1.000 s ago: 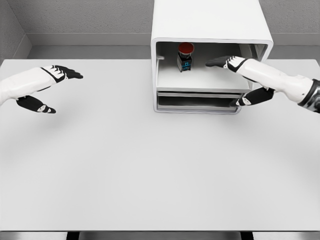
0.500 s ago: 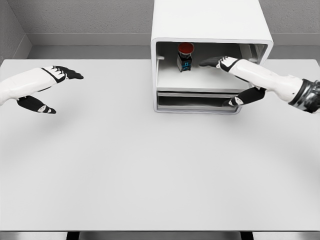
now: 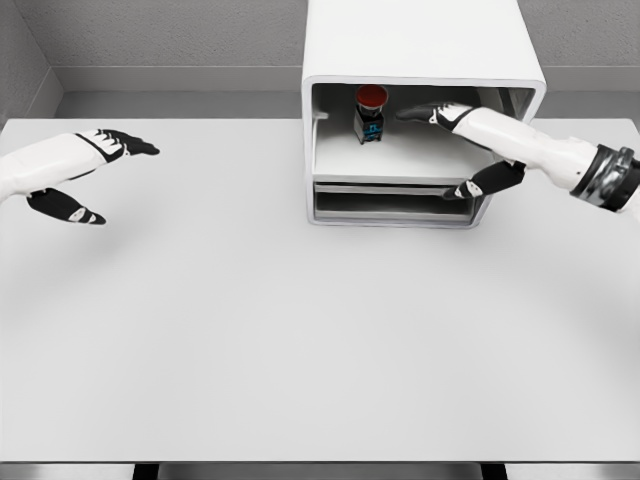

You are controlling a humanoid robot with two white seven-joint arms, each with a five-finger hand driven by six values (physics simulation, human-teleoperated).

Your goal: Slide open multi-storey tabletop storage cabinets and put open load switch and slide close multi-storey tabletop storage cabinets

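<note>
A white multi-storey cabinet (image 3: 420, 45) stands at the back of the table, its upper compartment open at the front. Inside it, toward the left, the load switch (image 3: 370, 113) stands upright, dark-bodied with a red round top. My right hand (image 3: 440, 150) reaches into that compartment with fingers (image 3: 418, 112) stretched out just right of the switch, not touching it, and the thumb (image 3: 470, 187) hanging down by the lower drawer (image 3: 395, 205). It holds nothing. My left hand (image 3: 95, 175) hovers open over the table's far left.
The white table (image 3: 300, 340) stretches wide in front of the cabinet. A grey wall (image 3: 160, 35) runs behind it. The table's front edge lies near the picture's bottom.
My right hand has pushed further left and deeper into the upper compartment, closer to the switch. The left hand has drifted slightly left and up. The switch has not moved.
</note>
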